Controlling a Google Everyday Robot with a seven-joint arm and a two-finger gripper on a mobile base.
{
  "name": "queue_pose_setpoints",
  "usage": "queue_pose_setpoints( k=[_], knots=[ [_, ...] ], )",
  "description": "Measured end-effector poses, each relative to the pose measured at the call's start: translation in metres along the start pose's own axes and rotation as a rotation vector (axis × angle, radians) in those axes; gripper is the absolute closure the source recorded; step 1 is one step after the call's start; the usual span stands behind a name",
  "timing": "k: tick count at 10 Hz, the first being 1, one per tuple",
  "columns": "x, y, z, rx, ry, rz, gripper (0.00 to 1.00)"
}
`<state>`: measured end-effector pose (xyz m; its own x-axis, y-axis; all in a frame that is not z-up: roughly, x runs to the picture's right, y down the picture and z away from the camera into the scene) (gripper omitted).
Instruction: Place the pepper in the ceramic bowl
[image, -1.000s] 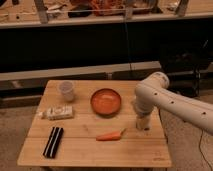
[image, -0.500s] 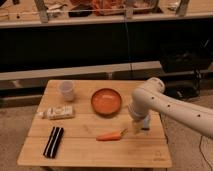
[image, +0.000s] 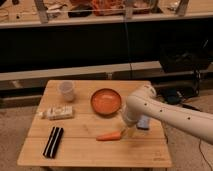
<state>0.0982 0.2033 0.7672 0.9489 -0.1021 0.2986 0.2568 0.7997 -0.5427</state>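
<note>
pepper (image: 109, 135) lies flat on the surface (image: 100, 153), on the camera side of the ceramic bowl (image: 106, 101), not in it. tool (image: 127, 131) sits at the pepper's right end, mostly masked by the white arm (image: 165, 113); open or closed: can't tell. blue sponge (image: 145, 123), right of the bowl, is half hidden.

One each: pepper (image: 109, 135), bowl (image: 106, 102), end effector (image: 127, 131) (beside pepper).
</note>
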Motion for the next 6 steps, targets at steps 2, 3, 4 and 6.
queue_pose_setpoints(
  k=[2, 3, 4, 6],
  knots=[
    [-0.001, 0.001, 0.005, 0.001, -0.017, -0.003, 0.2],
    [-0.002, 0.003, 0.013, 0.002, -0.026, -0.003, 0.2],
    [-0.008, 0.005, 0.021, 0.004, -0.033, -0.002, 0.2],
    [-0.012, 0.005, 0.027, 0.008, -0.042, 0.001, 0.2]
  ],
)
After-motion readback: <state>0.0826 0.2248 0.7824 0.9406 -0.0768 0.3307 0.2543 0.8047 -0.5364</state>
